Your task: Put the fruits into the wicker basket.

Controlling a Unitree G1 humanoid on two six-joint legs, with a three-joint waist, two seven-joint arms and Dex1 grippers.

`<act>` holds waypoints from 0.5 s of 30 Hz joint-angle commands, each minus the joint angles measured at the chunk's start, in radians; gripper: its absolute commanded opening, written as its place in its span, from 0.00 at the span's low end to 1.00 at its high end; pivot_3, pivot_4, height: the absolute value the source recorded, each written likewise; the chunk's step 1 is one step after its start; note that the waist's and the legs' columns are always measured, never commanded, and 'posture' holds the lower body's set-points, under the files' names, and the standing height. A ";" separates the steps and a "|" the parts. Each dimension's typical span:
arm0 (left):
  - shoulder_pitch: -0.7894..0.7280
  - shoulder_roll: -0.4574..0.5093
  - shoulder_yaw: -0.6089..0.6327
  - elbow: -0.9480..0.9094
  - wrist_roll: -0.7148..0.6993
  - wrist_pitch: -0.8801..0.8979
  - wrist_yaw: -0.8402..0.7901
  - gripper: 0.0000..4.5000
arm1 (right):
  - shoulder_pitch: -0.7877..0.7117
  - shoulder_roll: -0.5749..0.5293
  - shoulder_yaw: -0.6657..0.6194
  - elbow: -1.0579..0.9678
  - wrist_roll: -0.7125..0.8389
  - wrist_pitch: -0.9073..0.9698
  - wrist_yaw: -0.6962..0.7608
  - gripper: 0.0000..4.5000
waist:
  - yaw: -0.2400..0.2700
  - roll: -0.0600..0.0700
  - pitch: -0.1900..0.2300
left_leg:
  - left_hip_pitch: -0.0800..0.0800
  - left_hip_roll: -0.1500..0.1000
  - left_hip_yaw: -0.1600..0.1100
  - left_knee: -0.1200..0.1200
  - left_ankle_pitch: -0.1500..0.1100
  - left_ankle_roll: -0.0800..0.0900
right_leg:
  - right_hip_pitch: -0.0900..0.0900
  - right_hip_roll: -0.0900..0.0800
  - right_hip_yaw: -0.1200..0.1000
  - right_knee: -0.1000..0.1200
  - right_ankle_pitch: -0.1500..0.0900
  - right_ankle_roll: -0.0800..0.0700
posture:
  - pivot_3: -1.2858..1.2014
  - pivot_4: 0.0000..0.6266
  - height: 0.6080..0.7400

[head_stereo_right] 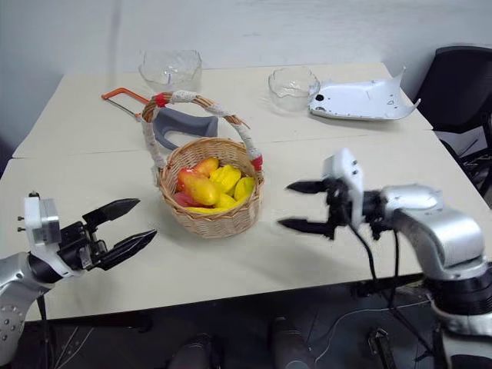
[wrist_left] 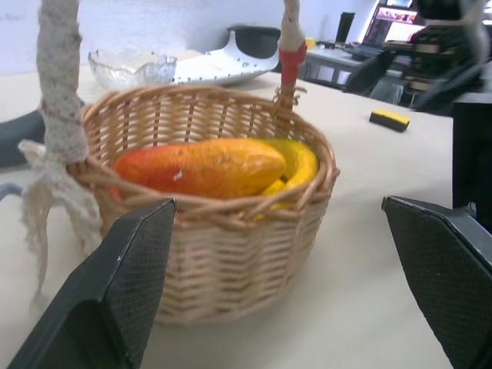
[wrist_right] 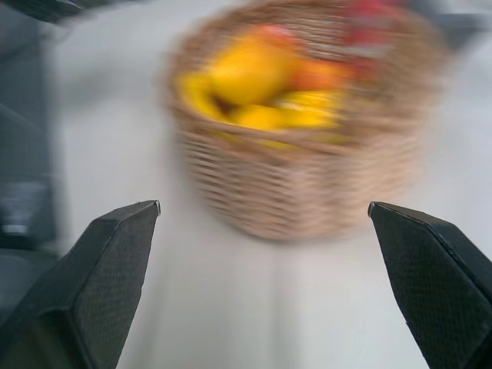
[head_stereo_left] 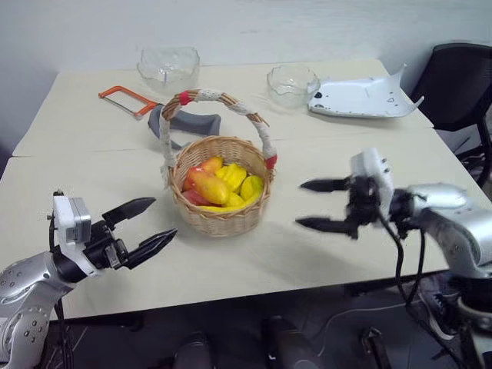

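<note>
Left eye view shows you the wicker basket mid-bench already holding the fruits, with the left gripper and right gripper both spread empty either side, suggesting loading is done.

The wicker basket stands upright on the table's near half — round, light-tan weave, its tall arched handle wrapped in whitish cord with red bands near both ends. The fruits are heaped inside it: an oval red-orange-yellow mango lies on top toward the left, a curved yellow banana tucks beside it, and more yellow and orange pieces crowd the right — pink peeks out below.
</note>
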 commanded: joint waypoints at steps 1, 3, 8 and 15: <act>-0.045 0.010 -0.023 -0.027 -0.021 0.015 0.021 1.00 | -0.114 0.083 0.035 0.112 -0.054 -0.131 0.008 0.99 | -0.001 0.000 0.000 | 0.000 0.001 0.000 0.000 0.000 -0.001 | 0.000 0.001 0.001 0.000 0.000 0.000 | 0.52 0.24 1.00; -0.064 0.012 -0.037 -0.026 -0.019 0.023 0.025 1.00 | -0.170 0.141 0.069 0.191 -0.088 -0.188 0.027 0.99 | 0.001 0.000 0.000 | -0.001 0.005 0.000 0.000 0.003 -0.006 | -0.002 0.007 0.002 0.000 0.000 -0.001 | 0.52 0.24 1.00; -0.088 0.015 -0.041 -0.028 -0.024 0.040 0.042 1.00 | -0.297 0.257 0.160 0.319 -0.130 -0.226 0.094 0.85 | 0.004 0.001 0.001 | -0.004 0.008 -0.001 0.000 0.004 -0.013 | -0.005 0.010 0.002 0.001 -0.001 -0.002 | 0.52 0.24 1.00; -0.077 -0.001 -0.057 -0.067 -0.031 0.060 0.077 1.00 | -0.338 0.331 0.168 0.377 -0.151 -0.299 0.141 0.31 | 0.006 0.001 0.001 | -0.004 0.008 0.000 0.000 0.003 -0.013 | -0.005 0.008 0.001 0.002 -0.001 -0.002 | 0.52 0.24 1.00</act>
